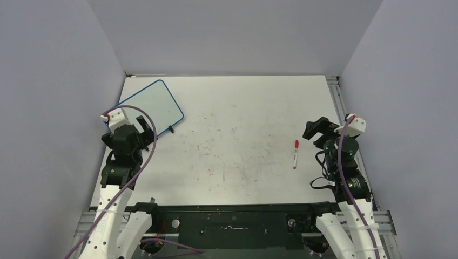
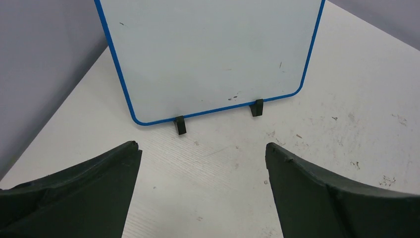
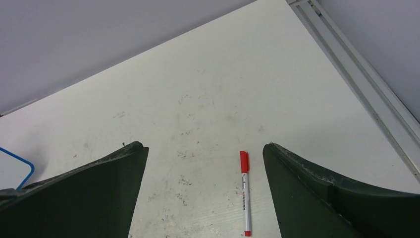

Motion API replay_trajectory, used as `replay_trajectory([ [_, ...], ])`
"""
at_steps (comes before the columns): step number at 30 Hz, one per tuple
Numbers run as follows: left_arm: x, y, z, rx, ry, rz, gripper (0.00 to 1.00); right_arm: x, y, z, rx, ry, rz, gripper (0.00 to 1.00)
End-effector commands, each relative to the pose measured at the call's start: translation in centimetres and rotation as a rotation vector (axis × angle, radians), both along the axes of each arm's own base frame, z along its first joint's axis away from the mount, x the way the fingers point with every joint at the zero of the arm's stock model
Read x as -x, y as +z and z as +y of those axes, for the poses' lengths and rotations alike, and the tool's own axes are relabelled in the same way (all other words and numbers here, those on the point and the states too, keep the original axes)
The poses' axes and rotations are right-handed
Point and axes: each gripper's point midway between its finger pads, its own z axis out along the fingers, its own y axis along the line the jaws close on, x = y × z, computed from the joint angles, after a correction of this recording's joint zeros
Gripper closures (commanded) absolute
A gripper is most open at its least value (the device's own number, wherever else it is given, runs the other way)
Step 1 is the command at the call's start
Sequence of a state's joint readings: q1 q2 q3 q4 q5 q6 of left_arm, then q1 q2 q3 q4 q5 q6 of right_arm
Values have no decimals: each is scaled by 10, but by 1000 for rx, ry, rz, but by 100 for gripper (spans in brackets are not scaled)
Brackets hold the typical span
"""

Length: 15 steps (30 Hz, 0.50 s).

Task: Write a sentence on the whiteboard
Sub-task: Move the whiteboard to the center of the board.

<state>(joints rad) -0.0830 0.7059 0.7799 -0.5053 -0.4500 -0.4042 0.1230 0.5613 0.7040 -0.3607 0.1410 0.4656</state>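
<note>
The whiteboard (image 1: 146, 105) lies at the table's far left corner, blue-framed with two black clip feet. In the left wrist view the whiteboard (image 2: 208, 54) is blank apart from small specks; no sentence shows on it. My left gripper (image 1: 139, 128) hovers just in front of the board's near edge, and in its own view the left gripper (image 2: 200, 148) is open and empty. A white marker with a red cap (image 1: 295, 154) lies on the table's right side. My right gripper (image 1: 317, 129) stands open to the right of it. The marker (image 3: 245, 191) lies below the open right gripper (image 3: 204, 146), close to the right finger.
The scuffed white table (image 1: 232, 135) is walled in by grey panels on three sides. A metal rail (image 1: 337, 97) runs along the table's right edge, and the same rail (image 3: 361, 84) shows beside the right gripper. A corner of the board (image 3: 15, 168) shows at far left.
</note>
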Motion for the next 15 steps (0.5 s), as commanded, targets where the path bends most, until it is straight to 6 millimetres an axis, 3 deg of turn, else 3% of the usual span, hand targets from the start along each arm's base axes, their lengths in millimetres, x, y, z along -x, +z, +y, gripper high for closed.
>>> replay_trajectory([
  [1, -2, 20, 5, 1, 30, -33, 4, 0, 27, -7, 47, -14, -49, 10],
  [9, -2, 20, 6, 2, 44, -42, 4, 5, 29, -12, 56, -38, -63, 10],
  [15, -12, -5, -12, 7, -80, 26, 4, 4, 28, -5, 41, -5, -63, 10],
])
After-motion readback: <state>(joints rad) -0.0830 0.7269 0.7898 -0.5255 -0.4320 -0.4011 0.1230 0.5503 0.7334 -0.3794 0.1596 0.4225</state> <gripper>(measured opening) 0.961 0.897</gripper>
